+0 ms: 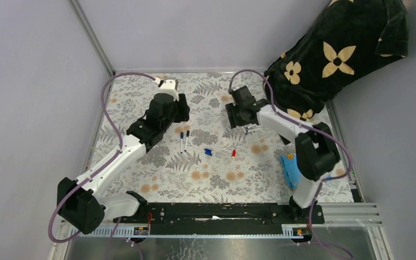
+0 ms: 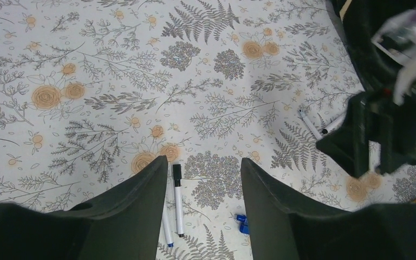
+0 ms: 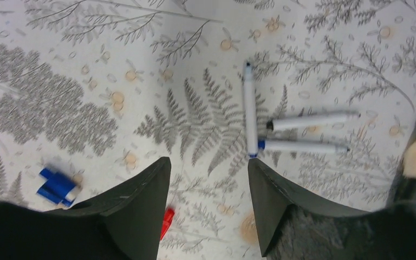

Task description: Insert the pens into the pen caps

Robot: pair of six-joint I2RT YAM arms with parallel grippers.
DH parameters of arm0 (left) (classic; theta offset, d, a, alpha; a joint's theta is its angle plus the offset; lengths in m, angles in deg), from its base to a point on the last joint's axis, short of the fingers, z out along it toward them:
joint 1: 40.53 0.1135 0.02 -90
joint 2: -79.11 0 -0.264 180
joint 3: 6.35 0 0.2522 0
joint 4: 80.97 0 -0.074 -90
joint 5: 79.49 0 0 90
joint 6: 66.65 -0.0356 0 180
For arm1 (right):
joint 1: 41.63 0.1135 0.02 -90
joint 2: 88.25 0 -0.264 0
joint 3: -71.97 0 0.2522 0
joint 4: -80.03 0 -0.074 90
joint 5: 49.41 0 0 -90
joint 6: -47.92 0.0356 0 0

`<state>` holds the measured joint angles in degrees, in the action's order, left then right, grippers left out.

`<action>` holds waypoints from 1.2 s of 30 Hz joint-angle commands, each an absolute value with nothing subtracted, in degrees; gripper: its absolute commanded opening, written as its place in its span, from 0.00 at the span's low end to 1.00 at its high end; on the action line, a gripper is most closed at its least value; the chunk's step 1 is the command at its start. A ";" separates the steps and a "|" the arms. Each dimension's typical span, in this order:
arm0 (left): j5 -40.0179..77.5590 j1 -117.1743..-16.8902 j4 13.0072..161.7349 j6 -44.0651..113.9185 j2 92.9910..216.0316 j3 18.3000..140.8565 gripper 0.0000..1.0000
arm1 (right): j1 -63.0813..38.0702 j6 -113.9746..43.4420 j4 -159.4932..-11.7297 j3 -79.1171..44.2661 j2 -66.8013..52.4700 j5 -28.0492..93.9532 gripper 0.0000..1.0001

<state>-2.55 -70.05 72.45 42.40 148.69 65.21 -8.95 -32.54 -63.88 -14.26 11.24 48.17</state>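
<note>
Two white pens (image 1: 184, 141) lie side by side left of centre. In the left wrist view one pen (image 2: 177, 197) has a black end and the other pen (image 2: 165, 225), with a blue tip, is partly hidden by my finger. Three more pens (image 3: 249, 111) lie in a cluster under my right gripper. Blue caps (image 1: 208, 152) and a red cap (image 1: 233, 154) lie mid-table; the caps also show in the right wrist view, blue (image 3: 57, 187) and red (image 3: 167, 222). My left gripper (image 2: 203, 161) hovers open and empty above the two pens. My right gripper (image 3: 209, 161) is open and empty, just short of the cluster.
A blue patterned cloth (image 1: 290, 169) lies at the right by the right arm's base. A black flowered cloth is draped over the far right corner. Grey walls close off the left and back. A black rail (image 1: 216, 212) runs along the near edge.
</note>
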 commanded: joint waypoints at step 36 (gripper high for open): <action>-2.02 -69.71 74.45 41.28 147.47 64.13 0.58 | -16.41 -43.94 -50.10 -36.23 36.64 40.81 0.21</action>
